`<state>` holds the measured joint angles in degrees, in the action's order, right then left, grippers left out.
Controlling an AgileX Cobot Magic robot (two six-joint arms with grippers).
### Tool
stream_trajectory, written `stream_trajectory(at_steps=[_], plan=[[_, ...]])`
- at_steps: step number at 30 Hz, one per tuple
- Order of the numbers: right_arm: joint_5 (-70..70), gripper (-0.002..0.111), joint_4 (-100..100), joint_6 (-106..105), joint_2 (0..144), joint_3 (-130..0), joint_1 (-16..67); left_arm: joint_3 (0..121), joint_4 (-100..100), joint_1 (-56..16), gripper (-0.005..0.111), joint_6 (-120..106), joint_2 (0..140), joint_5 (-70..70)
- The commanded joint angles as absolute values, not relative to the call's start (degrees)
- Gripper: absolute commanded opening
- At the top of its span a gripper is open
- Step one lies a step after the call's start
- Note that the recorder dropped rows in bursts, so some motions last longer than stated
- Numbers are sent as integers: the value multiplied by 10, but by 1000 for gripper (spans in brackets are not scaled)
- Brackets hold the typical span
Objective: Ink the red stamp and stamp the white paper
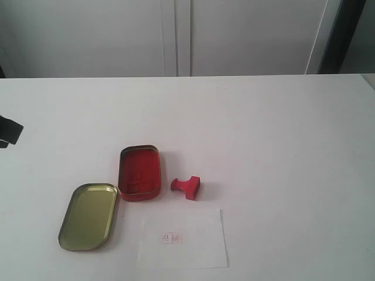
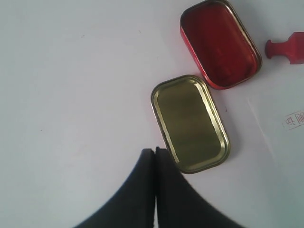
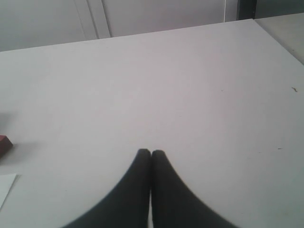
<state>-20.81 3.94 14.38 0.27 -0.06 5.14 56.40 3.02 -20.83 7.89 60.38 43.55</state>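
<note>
On the white table, the red stamp is lying tipped on its side, its knob pointing toward the open red ink tin just beside it. It is resting apart from the white paper, near that sheet's far edge. The paper is lying flat toward the bottom of the exterior view and is carrying 1 small red print around its middle. A gold lid is sitting inner side up, its corner close against the tin's corner; whether the 2 are touching is not clear. The left gripper is hovering above bare table near the lid, its 2 fingers pressing together with nothing between them. The right gripper is hanging over an open stretch of table well apart from the stamp, its 2 fingers likewise meeting tip to tip and holding nothing.
</note>
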Motion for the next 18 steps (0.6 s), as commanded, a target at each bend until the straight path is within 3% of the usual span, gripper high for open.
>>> stream_trajectory(at_steps=[1, 7, 18], plan=[[-201, 0, 43, 153, 0, 0, 52, 554, 32, -207, 0, 78, 584, 444], [-201, 0, 43, 153, 0, 0, 52, 513, 33, -189, 0, 81, 553, 420], [-201, 0, 43, 153, 0, 0, 52, 362, 0, -53, 0, 82, 412, 389]])
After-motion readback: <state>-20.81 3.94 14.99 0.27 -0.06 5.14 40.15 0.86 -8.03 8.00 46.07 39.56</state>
